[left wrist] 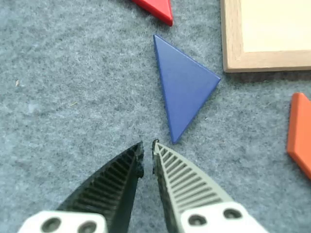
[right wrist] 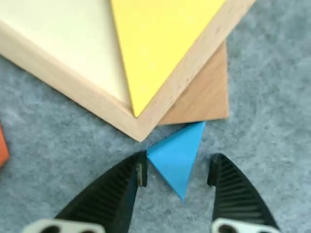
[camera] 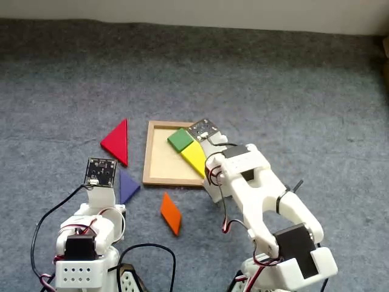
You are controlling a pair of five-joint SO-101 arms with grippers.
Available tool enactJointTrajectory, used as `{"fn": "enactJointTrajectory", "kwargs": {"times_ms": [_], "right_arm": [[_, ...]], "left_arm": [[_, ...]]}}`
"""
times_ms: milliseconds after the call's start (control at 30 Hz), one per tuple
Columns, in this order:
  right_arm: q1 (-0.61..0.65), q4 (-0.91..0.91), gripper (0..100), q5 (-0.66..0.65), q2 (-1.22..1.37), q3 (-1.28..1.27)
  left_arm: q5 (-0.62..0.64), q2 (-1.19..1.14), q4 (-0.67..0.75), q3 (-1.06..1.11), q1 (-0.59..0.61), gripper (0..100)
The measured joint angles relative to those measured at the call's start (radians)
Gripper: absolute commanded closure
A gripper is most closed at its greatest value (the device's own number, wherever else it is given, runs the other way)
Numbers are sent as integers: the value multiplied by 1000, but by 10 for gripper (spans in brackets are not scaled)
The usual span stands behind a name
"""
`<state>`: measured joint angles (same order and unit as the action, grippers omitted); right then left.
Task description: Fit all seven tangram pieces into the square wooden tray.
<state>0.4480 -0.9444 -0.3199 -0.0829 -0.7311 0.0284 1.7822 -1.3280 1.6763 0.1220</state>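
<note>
Tray (camera: pixel 153 165) holding green square (camera: pixel 179 139), yellow triangle (camera: pixel 194 157); right gripper (right wrist: pixel 177 174) spread astride light blue triangle (right wrist: pixel 176 150) at tray corner; left gripper (left wrist: pixel 147 150) pressed together by dark blue triangle (left wrist: pixel 182 87); red triangle (camera: pixel 117 142), orange piece (camera: pixel 171 213) outside

Two white plastic arms, one gripper closed, the other spread

The left arm (camera: pixel 91 237) sits folded close over its base, wrist aimed forward. The left gripper (left wrist: pixel 147 145), with one black finger and one pale grey, has its tips almost touching. The right arm (camera: pixel 267 201) stretches forward on a diagonal toward the other arm's side. The right gripper (right wrist: pixel 177 170) holds its two black fingers well apart, pointing downward.
</note>
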Motion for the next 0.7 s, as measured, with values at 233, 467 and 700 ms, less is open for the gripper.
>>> {"fn": "enactJointTrajectory", "kwargs": {"times_ms": [233, 467, 700], "right_arm": [[0, -38, 775, 91, 0, 14], [3, -46, 721, 100, 0, 26], [11, -6, 797, 100, 0, 26]], "left_arm": [[0, 0, 0, 0, 0, 945], [0, 0, 0, 0, 0, 945], [0, 0, 0, 0, 0, 945]]}}
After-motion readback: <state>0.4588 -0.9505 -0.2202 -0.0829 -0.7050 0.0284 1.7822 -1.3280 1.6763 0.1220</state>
